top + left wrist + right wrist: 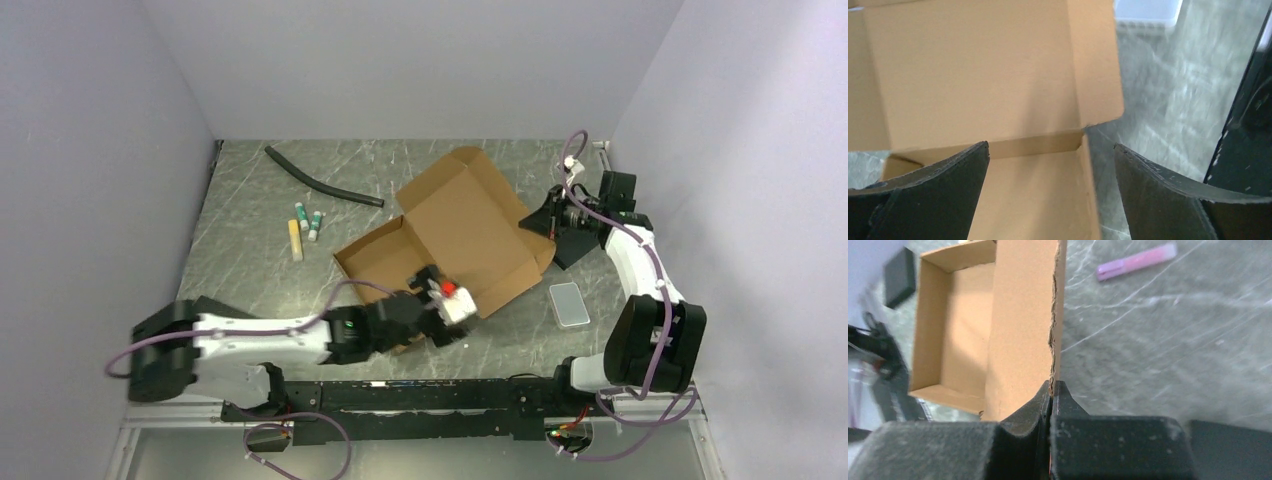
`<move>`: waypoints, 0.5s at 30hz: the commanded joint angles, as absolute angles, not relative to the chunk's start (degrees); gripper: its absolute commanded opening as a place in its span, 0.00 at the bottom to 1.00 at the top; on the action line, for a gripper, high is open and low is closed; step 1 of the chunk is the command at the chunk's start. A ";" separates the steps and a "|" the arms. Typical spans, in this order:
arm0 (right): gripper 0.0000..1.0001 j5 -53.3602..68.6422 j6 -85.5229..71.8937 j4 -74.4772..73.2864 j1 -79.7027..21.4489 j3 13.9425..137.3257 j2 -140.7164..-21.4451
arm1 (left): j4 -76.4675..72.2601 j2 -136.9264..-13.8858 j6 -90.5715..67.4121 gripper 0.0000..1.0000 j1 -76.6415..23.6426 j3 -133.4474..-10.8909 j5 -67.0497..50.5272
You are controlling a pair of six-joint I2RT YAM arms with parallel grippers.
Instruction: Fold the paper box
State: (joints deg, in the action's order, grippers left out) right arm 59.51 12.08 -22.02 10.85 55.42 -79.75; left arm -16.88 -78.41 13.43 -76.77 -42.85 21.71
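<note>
The paper box [455, 225] is a brown cardboard sheet lying partly folded in the middle of the table, with a shallow tray at its near-left end and a wide lid panel towards the back. My left gripper [437, 292] is open at the tray's near edge. In the left wrist view its fingers [948, 190] straddle the tray's right wall and corner [1048, 180], touching nothing. My right gripper [547, 222] is shut on the box's right edge. In the right wrist view the cardboard's edge [1023, 315] runs straight into the closed gripper [1052, 386].
A black hose [320, 182] lies at the back left. Small tubes [310, 220] and a yellow stick [296, 240] lie left of the box. A translucent grey lid [569, 304] lies near right. A black pad [578, 245] lies under my right gripper.
</note>
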 commanded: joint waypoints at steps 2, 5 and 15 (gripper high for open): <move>0.00 56.73 37.34 -37.86 10.49 67.47 -79.14 | -4.32 -58.28 -2.79 1.00 -66.66 -40.27 12.69; 0.00 53.82 50.95 -50.97 8.57 77.83 -83.47 | -1.22 -48.42 -6.70 0.99 -59.10 -36.92 11.87; 0.00 34.43 66.26 -61.09 -10.05 95.65 -87.91 | -5.21 -43.21 -14.40 0.99 -44.78 -33.57 11.57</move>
State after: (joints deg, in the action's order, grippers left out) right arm 41.91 58.39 -56.21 -4.56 91.74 -88.77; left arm -3.42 -40.95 -9.02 -48.58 -33.63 13.72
